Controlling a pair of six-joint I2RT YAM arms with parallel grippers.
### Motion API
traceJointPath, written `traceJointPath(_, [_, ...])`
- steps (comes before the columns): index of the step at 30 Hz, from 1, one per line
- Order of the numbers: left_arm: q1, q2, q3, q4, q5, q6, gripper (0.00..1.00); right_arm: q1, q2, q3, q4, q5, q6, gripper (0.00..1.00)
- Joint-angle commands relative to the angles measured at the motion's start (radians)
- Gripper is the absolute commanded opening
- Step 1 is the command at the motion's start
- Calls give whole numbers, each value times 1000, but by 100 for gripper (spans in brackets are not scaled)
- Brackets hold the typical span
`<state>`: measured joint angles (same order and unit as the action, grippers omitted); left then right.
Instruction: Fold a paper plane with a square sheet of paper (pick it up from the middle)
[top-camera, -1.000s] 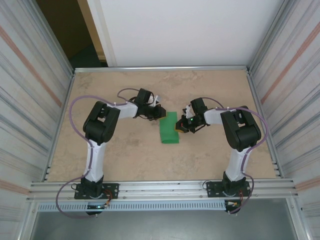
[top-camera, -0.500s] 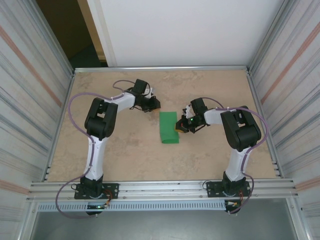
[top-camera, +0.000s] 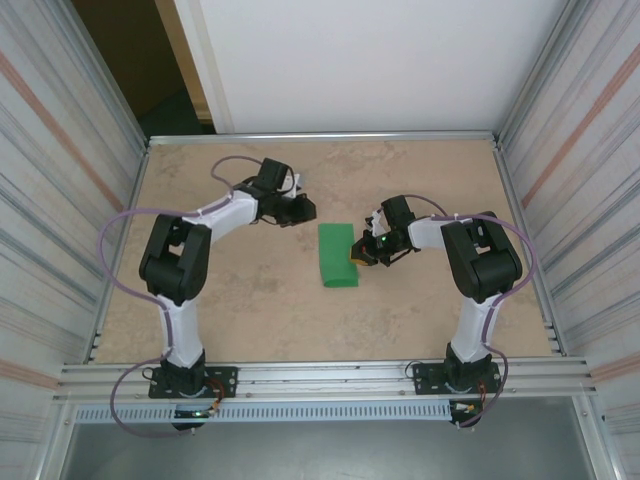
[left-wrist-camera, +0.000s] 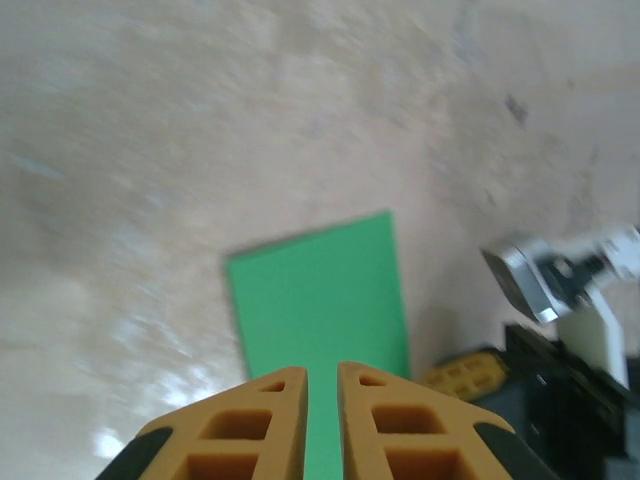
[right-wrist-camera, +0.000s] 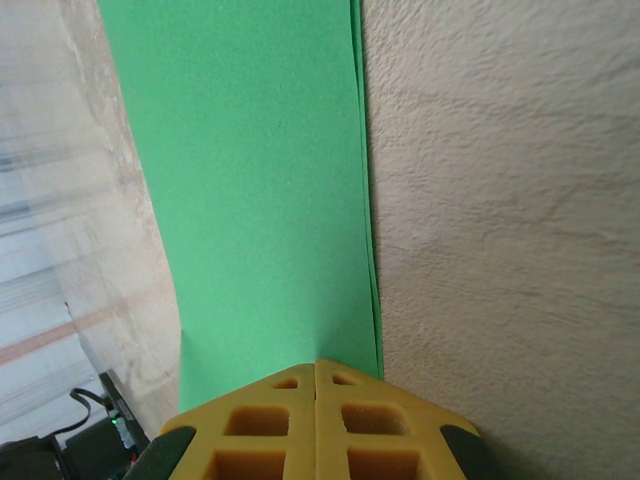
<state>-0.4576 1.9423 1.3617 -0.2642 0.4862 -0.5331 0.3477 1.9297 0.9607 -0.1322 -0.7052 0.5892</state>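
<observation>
Ribbed metal walls box in a beige counter (top-camera: 250, 310). From above I count one green paper (top-camera: 337, 256), folded to a strip and lying mid-counter, and two arms (top-camera: 480, 260), each with one pair of fingers. The left fingers (top-camera: 303, 209) hover just beyond the strip's far left corner, apart from it. The right fingers (top-camera: 357, 254) sit at its right edge.

Left wrist view: the fingers stand narrow, a slit between them, holding nothing. The paper lies flat on the counter ahead, with the right arm's wrist (left-wrist-camera: 570, 280) beside it. The risk, as I judge it: coming down off-line, they'd shove the loose strip instead of pinning it, and skew the crease.

Right wrist view: the fingers are pressed together at the doubled edge. Whether a layer is caught between them I cannot tell. If only one is, lifting could peel the fold open or tear the thin sheet.
</observation>
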Motion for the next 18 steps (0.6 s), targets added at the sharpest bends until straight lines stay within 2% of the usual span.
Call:
traceJointPath(1, [-70, -26, -63, 27, 38, -43, 17, 6, 171, -70, -124, 264, -22, 1])
traceJointPath(9, [-157, -9, -180, 178, 121, -166, 17, -9, 171, -70, -110, 255, -15, 1])
traceJointPath(18, [-173, 53, -146, 158, 161, -170, 16, -7, 166, -69, -105, 255, -14, 1])
